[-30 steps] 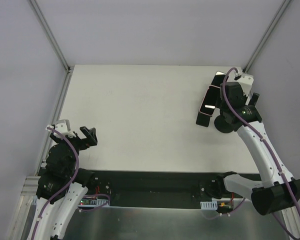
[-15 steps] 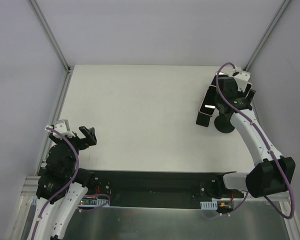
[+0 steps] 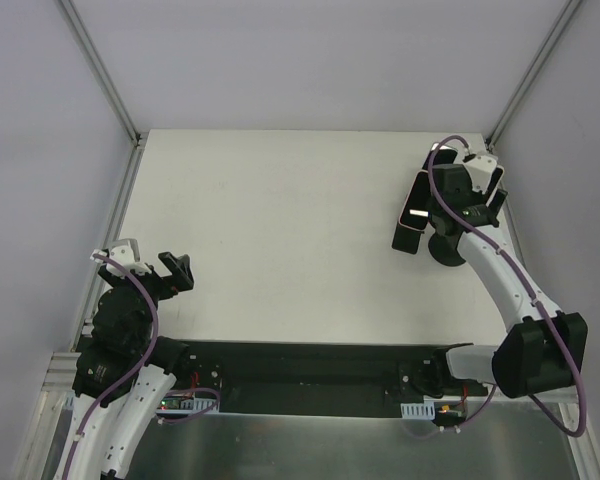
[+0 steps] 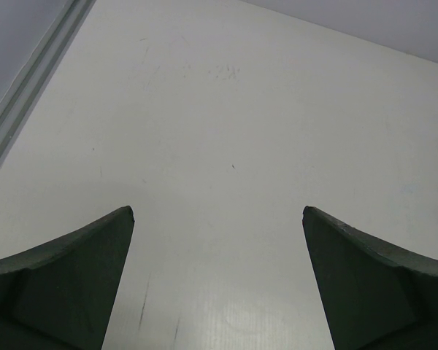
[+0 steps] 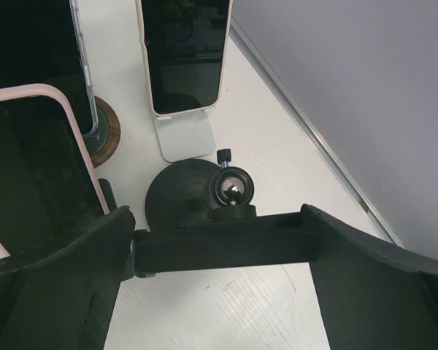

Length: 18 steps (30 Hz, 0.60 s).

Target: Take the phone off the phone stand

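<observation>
A phone in a pink case (image 3: 411,214) leans at the table's far right, beside the black phone stand's round base (image 3: 448,249). In the right wrist view the pink phone (image 5: 36,175) is at the left, its lower part hidden behind my left finger. The stand's base (image 5: 177,195), ball joint (image 5: 232,188) and black clamp bar (image 5: 226,248) lie straight ahead. My right gripper (image 5: 217,211) is open, and the clamp bar spans the gap between its fingers; it hangs over the stand in the top view (image 3: 452,195). My left gripper (image 3: 177,272) is open and empty, also seen in its wrist view (image 4: 217,210).
Behind the stand a white-cased phone (image 5: 184,55) rests on a white stand (image 5: 184,137), and another phone (image 5: 36,58) stands on a round wooden base (image 5: 106,135). The table's right edge rail (image 5: 314,138) and wall are close by.
My right wrist has turned and shifted down and slightly to the left over the stand. The pink phone and the left arm have not moved.
</observation>
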### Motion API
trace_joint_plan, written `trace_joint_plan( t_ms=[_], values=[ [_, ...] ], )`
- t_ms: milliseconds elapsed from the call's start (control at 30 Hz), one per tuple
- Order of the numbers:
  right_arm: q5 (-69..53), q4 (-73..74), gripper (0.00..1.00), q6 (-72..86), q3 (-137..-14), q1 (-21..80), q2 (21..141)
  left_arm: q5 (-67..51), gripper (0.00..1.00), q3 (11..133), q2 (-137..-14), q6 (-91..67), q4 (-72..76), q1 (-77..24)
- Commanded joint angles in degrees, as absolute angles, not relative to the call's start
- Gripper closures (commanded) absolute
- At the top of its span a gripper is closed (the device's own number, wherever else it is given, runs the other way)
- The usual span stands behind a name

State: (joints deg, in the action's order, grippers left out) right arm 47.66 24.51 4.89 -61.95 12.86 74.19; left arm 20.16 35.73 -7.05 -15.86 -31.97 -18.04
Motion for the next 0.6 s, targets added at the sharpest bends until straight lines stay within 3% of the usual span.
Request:
trace_joint_plan(
  t_ms=[0, 167, 400, 567],
  values=[
    [48.34, 23.03, 0.04, 4.31, -60.29, 12.48, 71.02, 20.92, 0.01, 36.30, -7.91, -15.91, -30.76, -18.46],
    [47.73, 22.32, 0.19, 2.03, -59.59, 12.48, 68.82, 20.65, 0.01, 36.30, -7.91, -15.91, -30.76, -18.46],
    [44.31, 23.55, 0.52, -3.77, -57.75, 12.48, 61.01, 20.04, 0.01, 36.30, -7.91, -16.00, -30.76, -18.46],
    [40.53, 28.46, 0.69, -7.03, -57.04, 12.57, 54.42, 19.60, 0.01, 36.30, -7.82, -15.91, -30.76, -18.46]
  ],
)
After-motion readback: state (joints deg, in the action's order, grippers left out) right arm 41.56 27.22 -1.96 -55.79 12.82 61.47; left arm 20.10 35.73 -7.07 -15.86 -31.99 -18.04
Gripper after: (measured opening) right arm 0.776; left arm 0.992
